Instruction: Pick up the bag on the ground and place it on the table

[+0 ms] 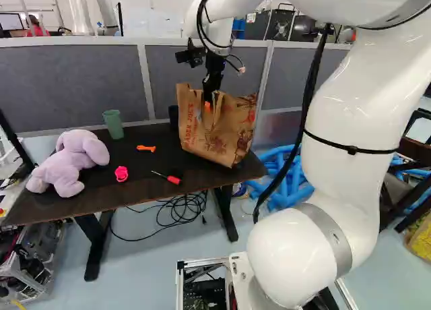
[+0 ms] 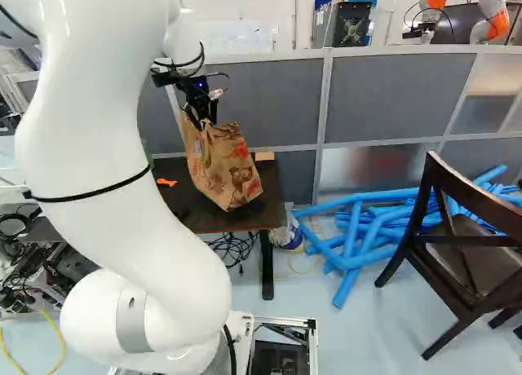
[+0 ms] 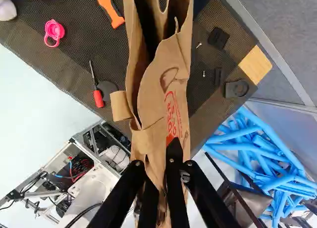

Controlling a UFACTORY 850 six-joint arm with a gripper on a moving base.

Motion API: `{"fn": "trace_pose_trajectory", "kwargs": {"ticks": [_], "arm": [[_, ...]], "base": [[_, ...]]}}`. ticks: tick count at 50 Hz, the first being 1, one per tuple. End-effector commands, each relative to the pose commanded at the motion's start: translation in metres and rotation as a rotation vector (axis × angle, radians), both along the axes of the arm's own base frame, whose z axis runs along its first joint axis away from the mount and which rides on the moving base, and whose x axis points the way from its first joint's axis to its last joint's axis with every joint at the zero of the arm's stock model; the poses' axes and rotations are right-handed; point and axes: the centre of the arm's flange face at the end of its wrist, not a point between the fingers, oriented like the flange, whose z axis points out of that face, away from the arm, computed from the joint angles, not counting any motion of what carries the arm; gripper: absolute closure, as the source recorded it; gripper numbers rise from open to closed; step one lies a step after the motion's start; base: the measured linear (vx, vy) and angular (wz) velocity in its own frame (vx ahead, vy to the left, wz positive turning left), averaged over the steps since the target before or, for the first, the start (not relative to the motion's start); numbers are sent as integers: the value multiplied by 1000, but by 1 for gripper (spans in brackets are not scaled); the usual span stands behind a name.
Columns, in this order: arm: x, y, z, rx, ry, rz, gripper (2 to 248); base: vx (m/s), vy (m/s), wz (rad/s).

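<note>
My gripper is at the top edge of the brown paper bag, over the right part of the dark table. In the right base view the bag leans, with its lower corner near the table's front edge; whether its bottom bears on the tabletop I cannot tell. Seen from the wrist, the gripper has its black fingers close together with the bag's paper pinched between them. The bag's mouth is partly open, and the paper hides part of the fingertips.
A purple plush toy, green cup, orange-handled tool, pink ring and red-handled screwdriver lie or stand left of the bag. Grey partitions rise behind; blue tubes and a chair are right. Another robot is beyond.
</note>
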Motion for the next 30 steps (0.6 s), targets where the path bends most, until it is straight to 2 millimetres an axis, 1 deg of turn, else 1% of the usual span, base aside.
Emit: {"fn": "trace_pose_trajectory", "kwargs": {"ticks": [30], "arm": [[36,22,-44,-7,29,24,229]], "base": [[0,0,0]]}}
